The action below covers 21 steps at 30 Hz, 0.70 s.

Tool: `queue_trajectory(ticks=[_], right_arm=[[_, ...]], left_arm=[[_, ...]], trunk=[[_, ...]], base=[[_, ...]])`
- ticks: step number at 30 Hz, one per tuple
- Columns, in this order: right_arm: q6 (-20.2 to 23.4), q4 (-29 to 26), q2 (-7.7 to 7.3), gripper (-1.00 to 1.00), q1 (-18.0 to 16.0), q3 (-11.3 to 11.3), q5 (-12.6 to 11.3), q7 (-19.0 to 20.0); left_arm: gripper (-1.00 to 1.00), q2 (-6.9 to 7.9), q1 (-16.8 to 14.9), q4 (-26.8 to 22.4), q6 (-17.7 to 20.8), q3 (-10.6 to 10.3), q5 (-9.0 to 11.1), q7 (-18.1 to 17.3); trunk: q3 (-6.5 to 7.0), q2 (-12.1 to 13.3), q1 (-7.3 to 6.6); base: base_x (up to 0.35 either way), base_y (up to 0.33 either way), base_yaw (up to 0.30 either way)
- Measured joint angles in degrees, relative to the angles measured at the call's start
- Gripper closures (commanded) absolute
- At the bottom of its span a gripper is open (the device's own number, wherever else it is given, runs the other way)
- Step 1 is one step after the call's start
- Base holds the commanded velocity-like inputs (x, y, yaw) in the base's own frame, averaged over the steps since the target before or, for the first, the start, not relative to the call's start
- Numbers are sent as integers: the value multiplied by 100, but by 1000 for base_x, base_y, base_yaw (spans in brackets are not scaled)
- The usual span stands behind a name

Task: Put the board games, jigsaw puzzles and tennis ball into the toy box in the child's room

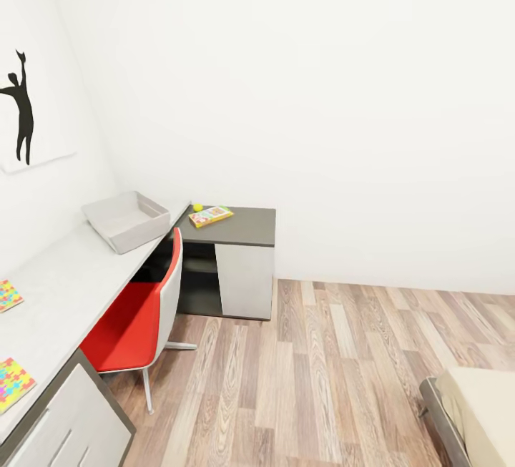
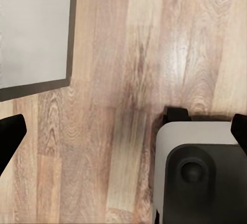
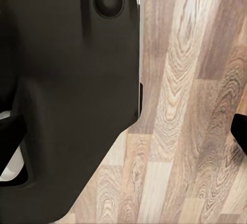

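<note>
Wood planks make up the floor (image 1: 322,374), running from the near edge of the head view to the white wall (image 1: 343,95). Nearest along the table (image 1: 64,274), two puzzles lie on it: one (image 1: 13,383) close to the near end by the open edge, the other (image 1: 8,295) a little further along towards the wall. A red chair (image 1: 136,317) stands at the table's open edge. Further on, the grey toy box (image 1: 125,220) sits on the table near its far end, holding nothing that shows. Beyond it, on the dark top of the low cabinet (image 1: 239,227), a board game (image 1: 210,216) lies at the back edge with the tennis ball (image 1: 198,207) just beside it. A corner of the bed (image 1: 479,402) shows at lower right. A black silhouette picture (image 1: 21,113) hangs on the left wall.

The left gripper (image 2: 123,131) hangs over the floor, its dark fingertips (image 2: 10,131) far apart with bare planks between them. The right gripper (image 3: 128,131) is likewise spread wide and holds nothing, over floor and beside a dark part of the robot's body (image 3: 67,105).
</note>
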Motion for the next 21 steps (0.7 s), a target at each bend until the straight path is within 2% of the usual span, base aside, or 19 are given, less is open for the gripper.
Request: queue_trajectory(ticks=[7, 21], right_arm=[[0, 0, 0, -100, 0, 0, 2, 0], [-12, 0, 5, -100, -1, -8, -4, -1]], left_arm=[[-100, -4, 1, -3, -135, 11, 31, 8], [-100, -13, 2, 12, -167, 15, 35, 5]], trunk=[[126, 281, -154], [378, 844, -462]], base=[[0, 0, 0], [0, 0, 0]])
